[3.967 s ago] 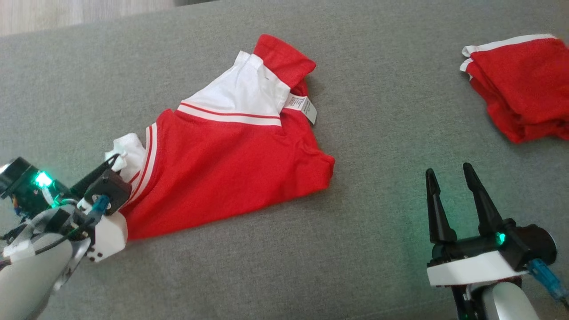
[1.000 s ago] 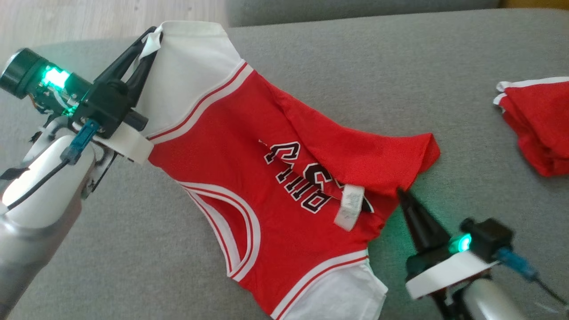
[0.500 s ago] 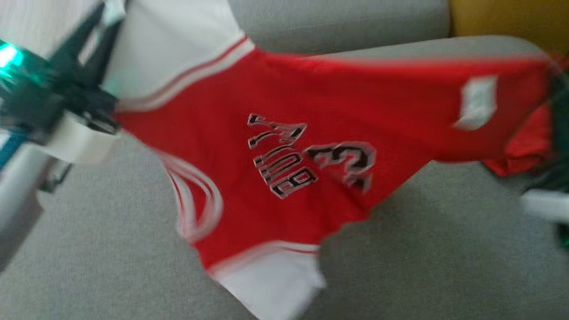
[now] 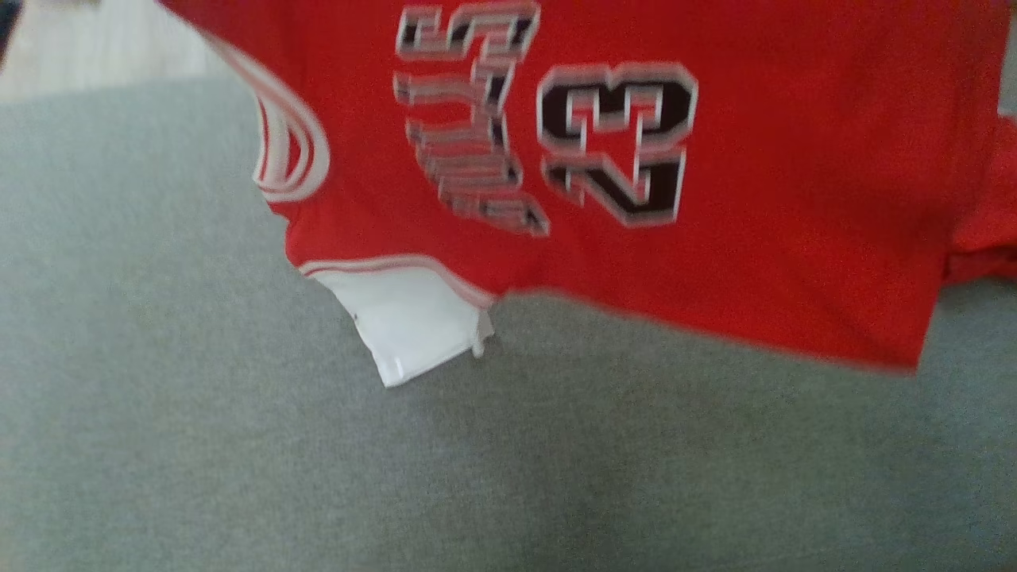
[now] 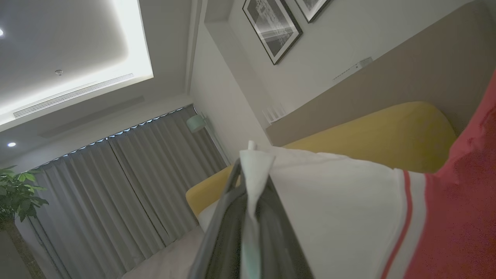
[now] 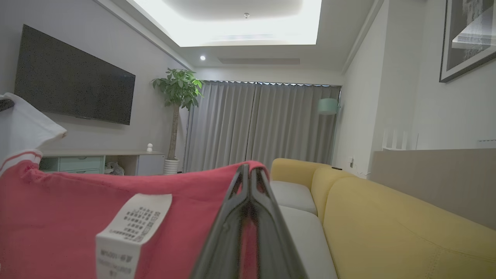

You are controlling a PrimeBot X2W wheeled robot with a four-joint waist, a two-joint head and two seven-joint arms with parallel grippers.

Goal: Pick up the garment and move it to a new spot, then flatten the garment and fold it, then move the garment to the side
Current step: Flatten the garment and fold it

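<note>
You have the grey upholstered surface (image 4: pixel 508 461) spreading across the lower head view. Above it hangs the garment (image 4: pixel 794 199), a red jersey with white trim, lifted and stretched out sideways. Its lower red edge and one white sleeve (image 4: pixel 405 330) dangle close over the grey fabric; the blur hides whether they touch it. A second red cloth (image 4: pixel 984 230) lies at the right edge, partly behind the jersey. A black printed number (image 4: pixel 616 139) shows on the red cloth. Your left pincer (image 5: pixel 250 168) is pinched tight on a white corner of the garment. Your right pincer (image 6: pixel 250 172) is pinched tight on a red edge, beside the white care label (image 6: pixel 133 228).
</note>
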